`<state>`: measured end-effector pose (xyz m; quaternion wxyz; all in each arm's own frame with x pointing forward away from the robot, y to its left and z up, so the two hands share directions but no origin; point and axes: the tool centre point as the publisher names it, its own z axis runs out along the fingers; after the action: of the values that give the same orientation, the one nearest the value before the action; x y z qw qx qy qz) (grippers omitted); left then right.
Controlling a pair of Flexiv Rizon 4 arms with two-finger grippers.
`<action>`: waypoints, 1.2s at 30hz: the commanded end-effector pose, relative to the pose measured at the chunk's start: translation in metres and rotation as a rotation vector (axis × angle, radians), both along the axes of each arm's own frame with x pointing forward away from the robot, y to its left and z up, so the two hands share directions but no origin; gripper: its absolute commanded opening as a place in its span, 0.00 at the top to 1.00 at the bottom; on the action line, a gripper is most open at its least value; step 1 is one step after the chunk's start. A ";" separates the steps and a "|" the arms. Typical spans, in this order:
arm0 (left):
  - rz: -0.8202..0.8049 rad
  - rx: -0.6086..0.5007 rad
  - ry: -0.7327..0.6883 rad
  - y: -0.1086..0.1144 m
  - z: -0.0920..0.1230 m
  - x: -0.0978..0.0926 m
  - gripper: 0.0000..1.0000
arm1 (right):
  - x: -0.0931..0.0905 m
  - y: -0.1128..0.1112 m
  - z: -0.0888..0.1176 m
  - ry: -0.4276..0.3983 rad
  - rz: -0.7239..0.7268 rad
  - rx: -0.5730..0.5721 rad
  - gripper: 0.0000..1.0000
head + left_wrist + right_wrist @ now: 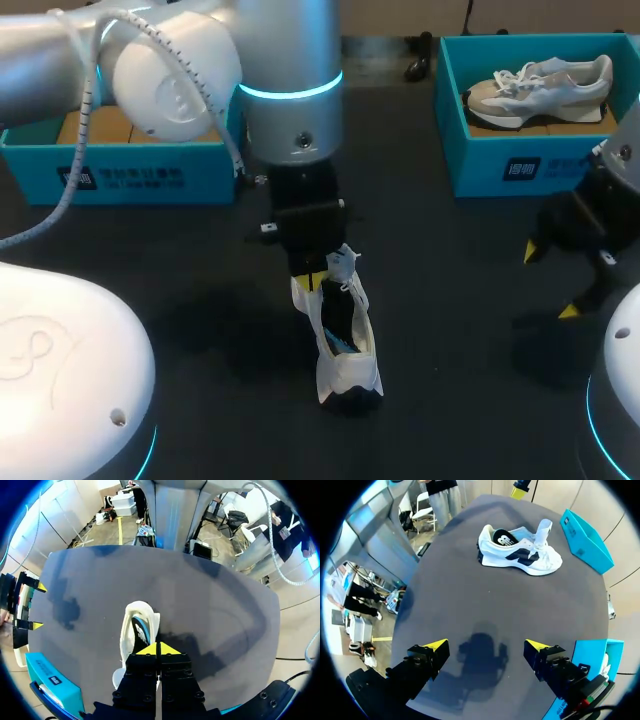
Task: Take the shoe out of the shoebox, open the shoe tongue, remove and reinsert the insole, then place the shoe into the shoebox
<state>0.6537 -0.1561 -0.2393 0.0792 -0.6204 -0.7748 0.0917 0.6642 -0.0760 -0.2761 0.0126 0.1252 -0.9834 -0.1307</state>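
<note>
The left jaws hang clenched, empty, over the shoe [348, 372]; right jaws gape well aside.

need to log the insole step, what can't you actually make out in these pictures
Toe of the shoe: left wrist view, hidden under the left gripper.
Insole: only part shows in the shoe's mouth; the upper hides the rest in every view.
Inside of the left shoebox: head view, covered by the left arm.
Right shoebox: right wrist view, partly hidden by the right gripper.
</note>
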 end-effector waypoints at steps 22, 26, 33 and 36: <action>-0.205 0.031 0.053 -0.014 -0.070 0.015 1.00 | -0.001 -0.001 0.000 -0.002 0.000 -0.001 0.00; -0.210 0.023 0.058 -0.015 -0.069 0.016 1.00 | -0.001 -0.001 0.000 -0.002 0.000 -0.001 0.00; -0.210 0.023 0.058 -0.015 -0.069 0.016 1.00 | -0.001 -0.001 0.000 -0.002 0.000 -0.001 0.00; -0.231 0.056 0.053 -0.024 -0.085 0.016 1.00 | -0.001 -0.001 0.000 -0.002 0.000 -0.001 0.00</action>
<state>0.6703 -0.1696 -0.3125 0.1195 -0.6984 -0.7006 0.0840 0.6636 -0.0768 -0.2754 0.0123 0.1253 -0.9833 -0.1314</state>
